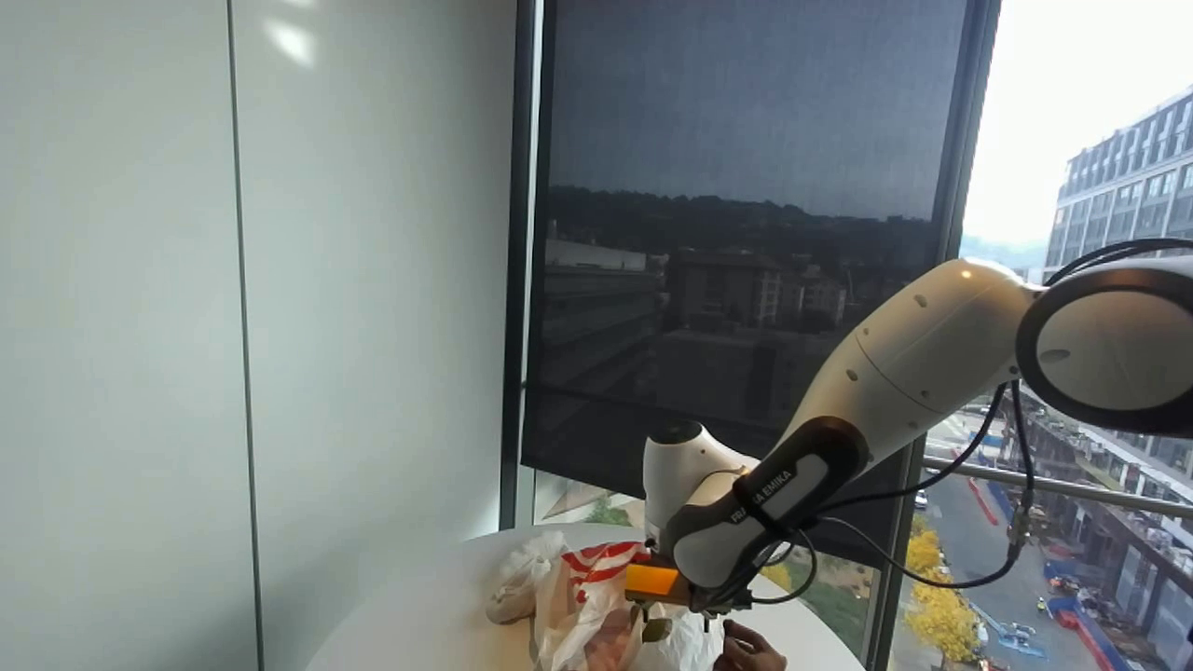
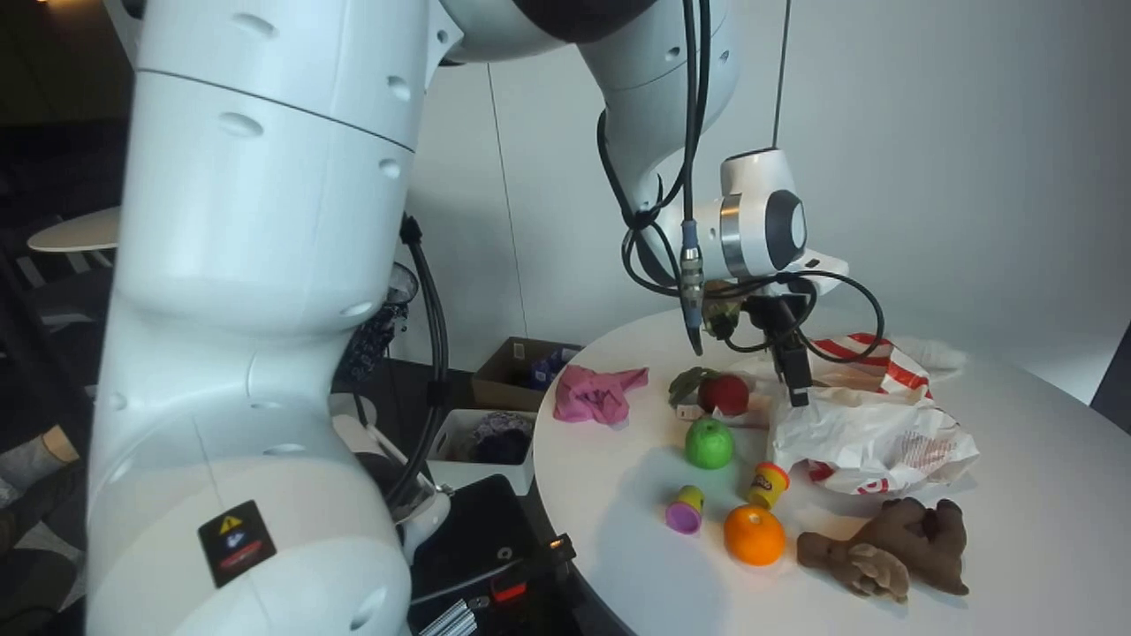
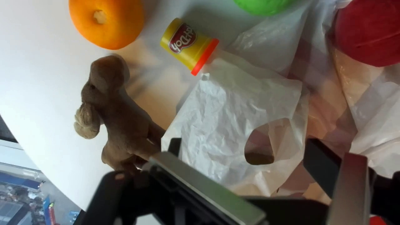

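Tabletop ends at eight o'clock in the wrist view, where its rim slants past a brown plush animal; a strip of white surface lies between toy and edge. Measured from the white plastic bag, the plush sits at nine o'clock, an orange fruit at ten, a yellow tub near eleven, a green object at twelve and a red object at two. In an exterior view, white surface runs out past the bag toward three o'clock.

The arm enters from three o'clock in an exterior view, bends at a high elbow, and slopes down between seven and eight. At its end the gripper points roughly to six, over the bag. Its fingers stand wide apart, with bag plastic showing between them; whether a fingertip touches it cannot be told.

The bag lies crumpled on the tabletop beneath, spread widest from nine to three in an exterior view, its red-striped part just past twelve. An exact long axis is hard to tell amid the folds. In the wrist view its oval hole runs lengthwise from one to seven, while the tub's red-orange lid points to four.
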Robot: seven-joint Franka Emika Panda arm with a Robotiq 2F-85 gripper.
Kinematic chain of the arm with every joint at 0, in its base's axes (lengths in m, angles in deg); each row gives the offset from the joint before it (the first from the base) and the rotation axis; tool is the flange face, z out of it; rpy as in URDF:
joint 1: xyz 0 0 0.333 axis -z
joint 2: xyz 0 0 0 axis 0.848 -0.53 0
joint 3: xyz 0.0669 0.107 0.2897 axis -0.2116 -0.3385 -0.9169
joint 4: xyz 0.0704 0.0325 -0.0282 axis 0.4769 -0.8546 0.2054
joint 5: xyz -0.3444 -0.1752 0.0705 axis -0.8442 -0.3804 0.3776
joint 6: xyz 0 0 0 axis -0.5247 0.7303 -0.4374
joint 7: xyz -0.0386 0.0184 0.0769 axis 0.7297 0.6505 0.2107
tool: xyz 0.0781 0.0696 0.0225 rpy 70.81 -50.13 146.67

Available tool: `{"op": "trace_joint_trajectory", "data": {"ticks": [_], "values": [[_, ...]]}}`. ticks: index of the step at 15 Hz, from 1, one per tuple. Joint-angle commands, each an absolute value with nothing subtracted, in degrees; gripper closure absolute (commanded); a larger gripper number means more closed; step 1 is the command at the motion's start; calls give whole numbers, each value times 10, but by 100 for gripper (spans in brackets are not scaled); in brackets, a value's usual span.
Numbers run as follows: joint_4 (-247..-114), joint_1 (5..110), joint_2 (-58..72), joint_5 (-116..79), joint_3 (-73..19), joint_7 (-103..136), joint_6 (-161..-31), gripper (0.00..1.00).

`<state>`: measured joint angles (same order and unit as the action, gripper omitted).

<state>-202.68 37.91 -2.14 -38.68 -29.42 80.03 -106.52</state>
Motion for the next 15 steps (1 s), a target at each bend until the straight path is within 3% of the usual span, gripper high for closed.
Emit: {"op": "trace_joint_trajectory", "data": {"ticks": [1,10,11,13,15], "values": [[-1963,354,-72,-404,-271,836,-1037,0],[-1888,336,-150,-420,-239,860,-1010,1],[-1885,336,-154,-421,-238,860,-1008,25],[-1885,336,-157,-420,-238,856,-1005,29],[-1888,334,-154,-424,-236,855,-995,47]]}}
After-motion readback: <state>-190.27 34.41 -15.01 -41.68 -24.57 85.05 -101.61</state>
